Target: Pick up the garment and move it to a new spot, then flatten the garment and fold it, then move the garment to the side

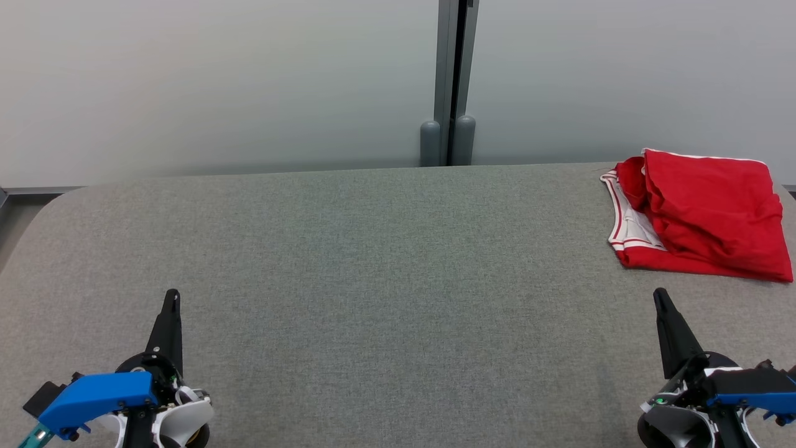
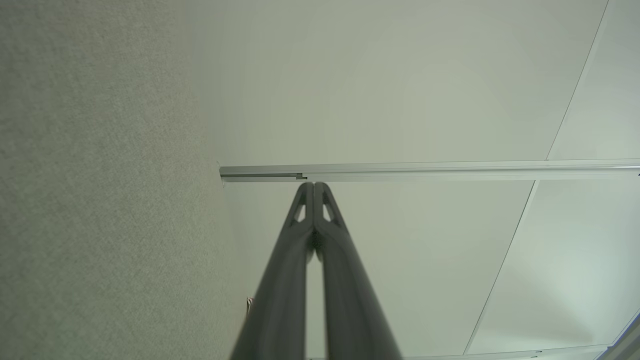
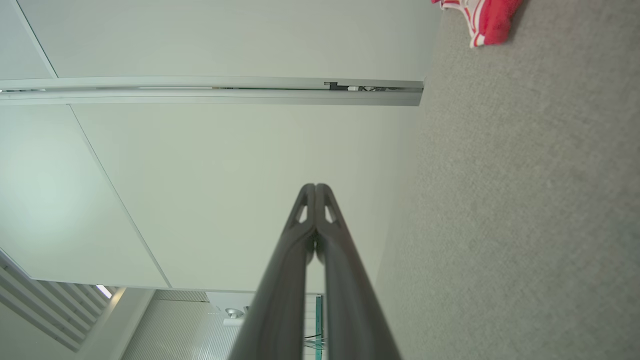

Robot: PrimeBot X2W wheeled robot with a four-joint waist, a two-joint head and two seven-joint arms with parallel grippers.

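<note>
Both jaws clenched on nothing, loosely folded red garment [image 1: 703, 214] at far right of grey table [image 1: 373, 249], grey post [image 1: 449, 81] behind

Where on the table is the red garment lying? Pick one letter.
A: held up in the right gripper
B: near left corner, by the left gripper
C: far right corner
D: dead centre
C: the head view shows the red garment lying on the grey table at its far right corner, beyond the shut right gripper and apart from it.
</note>
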